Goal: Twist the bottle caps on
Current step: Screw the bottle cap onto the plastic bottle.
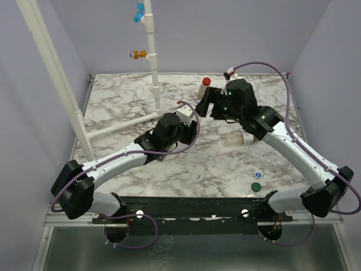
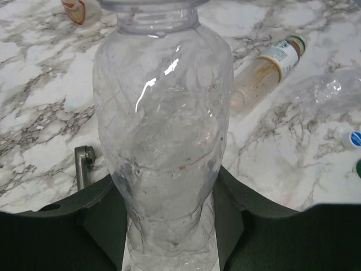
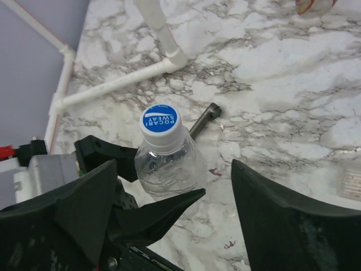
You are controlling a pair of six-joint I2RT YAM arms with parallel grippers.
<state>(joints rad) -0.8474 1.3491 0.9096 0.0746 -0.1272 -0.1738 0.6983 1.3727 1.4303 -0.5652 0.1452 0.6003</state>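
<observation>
A clear bottle (image 2: 163, 130) stands upright in my left gripper (image 2: 169, 226), whose black jaws are shut on its lower body. A white-and-blue cap (image 3: 159, 124) sits on its neck. My right gripper (image 3: 172, 166) hovers over that cap with its jaws wide open, one finger (image 3: 84, 197) on each side, touching nothing. In the top view both grippers meet mid-table, left (image 1: 177, 123) and right (image 1: 207, 107). A bottle with a red cap (image 1: 204, 84) stands at the back. Another bottle (image 1: 240, 138) lies on its side. A loose white-and-blue cap (image 1: 258, 175) and a green cap (image 1: 256, 186) lie near the front right.
A white pipe frame (image 1: 153, 62) with blue and orange fittings rises at the back left, and its base runs along the marble table (image 1: 130, 101). A small metal key (image 3: 203, 119) lies by the held bottle. A crumpled clear bottle (image 2: 330, 93) lies to the right.
</observation>
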